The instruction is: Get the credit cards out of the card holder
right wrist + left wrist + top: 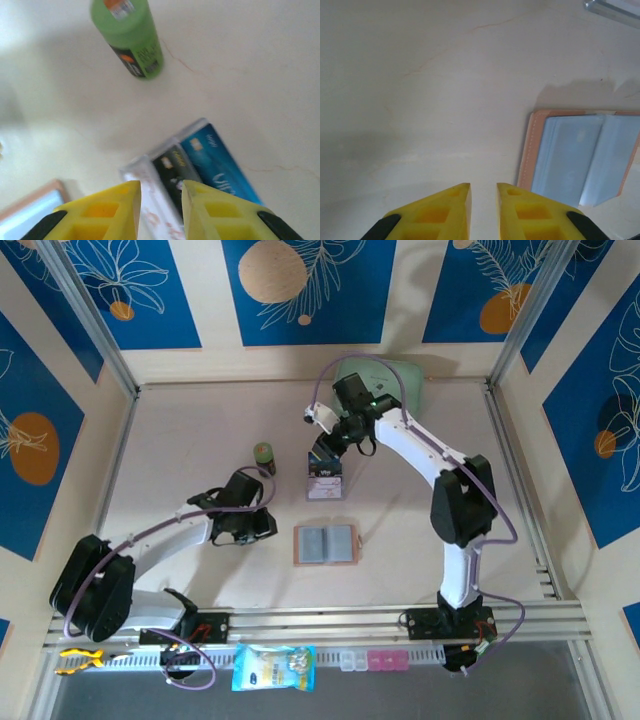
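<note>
There is one card holder [325, 544], lying open at the centre of the top view. I count three credit cards [172, 170] at the bottom of the right wrist view: one white, one black, one blue. One green bottle [264, 455] stands left of centre and one mint-green case [390, 375] sits at the top. One blue packet [273, 667] lies along the bottom edge.

card holder [324, 544]: lies open on the table [180, 440], centre front
credit cards [325, 480]: on the table behind the card holder (apart from it, overlapping one another)
bottle [264, 457]: left of the credit cards, near
case [400, 375]: far edge, behind and right of the credit cards
</note>
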Robot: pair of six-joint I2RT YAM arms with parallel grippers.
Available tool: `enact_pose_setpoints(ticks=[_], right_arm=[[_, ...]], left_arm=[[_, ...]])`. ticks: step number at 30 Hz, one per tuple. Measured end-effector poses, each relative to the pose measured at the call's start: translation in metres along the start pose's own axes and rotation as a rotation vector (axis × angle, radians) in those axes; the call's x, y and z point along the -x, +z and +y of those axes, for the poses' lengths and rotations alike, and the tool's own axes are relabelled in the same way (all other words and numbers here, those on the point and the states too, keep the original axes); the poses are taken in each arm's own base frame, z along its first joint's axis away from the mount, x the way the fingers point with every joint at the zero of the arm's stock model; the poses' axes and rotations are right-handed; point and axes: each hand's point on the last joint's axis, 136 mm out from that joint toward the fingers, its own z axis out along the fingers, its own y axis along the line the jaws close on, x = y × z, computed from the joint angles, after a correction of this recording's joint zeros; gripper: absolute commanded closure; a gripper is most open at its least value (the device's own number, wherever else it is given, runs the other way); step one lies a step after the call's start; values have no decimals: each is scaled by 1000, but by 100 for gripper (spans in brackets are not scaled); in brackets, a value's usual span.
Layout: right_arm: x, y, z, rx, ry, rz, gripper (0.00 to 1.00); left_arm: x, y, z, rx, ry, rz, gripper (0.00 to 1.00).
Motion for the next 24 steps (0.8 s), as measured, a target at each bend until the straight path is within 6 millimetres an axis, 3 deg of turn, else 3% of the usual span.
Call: enact_pose_setpoints(ticks=[5, 11, 19, 24], right_arm=[[-15, -10, 41, 42, 175, -17, 73], [-57, -5, 79, 100, 442, 41, 81], [-88, -15, 109, 102, 727, 66, 85], [-110, -8, 120, 100, 831, 119, 79]], left_arm=[[-2, 2, -14, -42, 37, -4, 82], [-11, 12, -25, -56, 74, 25, 86], [-20, 22, -43, -69, 122, 56, 95], [-28, 30, -45, -65, 124, 82, 99]])
